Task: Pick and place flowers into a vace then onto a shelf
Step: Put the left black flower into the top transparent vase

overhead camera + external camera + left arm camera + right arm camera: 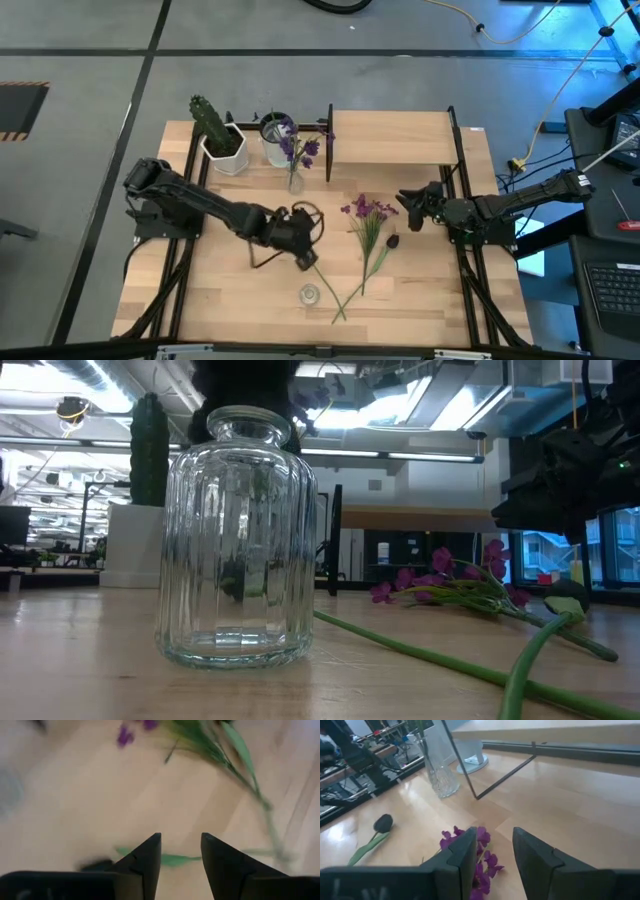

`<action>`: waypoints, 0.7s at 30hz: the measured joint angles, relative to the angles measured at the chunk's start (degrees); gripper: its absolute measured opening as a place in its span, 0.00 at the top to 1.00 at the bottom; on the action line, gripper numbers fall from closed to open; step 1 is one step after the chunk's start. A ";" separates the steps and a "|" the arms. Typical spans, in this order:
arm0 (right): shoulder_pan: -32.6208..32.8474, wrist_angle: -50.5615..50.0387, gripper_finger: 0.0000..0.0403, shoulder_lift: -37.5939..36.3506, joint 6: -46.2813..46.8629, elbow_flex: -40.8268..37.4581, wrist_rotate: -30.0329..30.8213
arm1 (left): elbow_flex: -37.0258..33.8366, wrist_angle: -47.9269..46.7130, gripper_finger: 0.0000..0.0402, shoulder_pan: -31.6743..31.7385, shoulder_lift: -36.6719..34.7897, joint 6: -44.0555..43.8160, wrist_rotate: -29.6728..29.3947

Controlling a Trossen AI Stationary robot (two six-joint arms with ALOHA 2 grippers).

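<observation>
The pinker flowers (368, 210) lie on the table, their stems (352, 290) running toward the near edge. The darker violet bunch (297, 150) stands in a slim glass vase (294, 182) beside the shelf (390, 137). My left gripper (308, 260) hovers open over the table's middle, and a green stem (175, 860) lies just past its fingertips (181, 836). My right gripper (405, 210) is open at the pink blooms (480, 865), which show between its fingers (495, 830). Neither gripper touches anything.
A small ribbed glass jar (309, 294) (235, 530) stands near the table's near edge, below my left gripper. A cactus in a white pot (220, 140) and a wider glass jar (275, 135) sit left of the shelf. A dark bud (392, 240) (383, 822) lies by the pink flowers.
</observation>
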 joint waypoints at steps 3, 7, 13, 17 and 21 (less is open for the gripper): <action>0.00 0.06 0.68 0.00 0.00 0.00 -0.96 | 0.02 -0.02 0.69 1.16 0.72 -15.97 4.88; -0.02 0.09 0.68 0.00 0.00 0.00 -1.16 | 0.09 -0.45 0.71 1.72 1.93 -28.19 8.56; -0.02 0.11 0.68 0.00 0.00 0.01 -1.57 | 0.22 -1.65 0.73 1.29 3.58 -39.21 4.47; -0.02 0.17 0.68 0.00 -0.09 0.00 -2.02 | 0.12 -4.09 0.74 0.96 5.36 -44.27 3.20; 0.00 0.28 0.68 0.00 -1.67 0.00 -3.22 | 0.11 -5.53 0.75 0.92 7.65 -48.39 4.19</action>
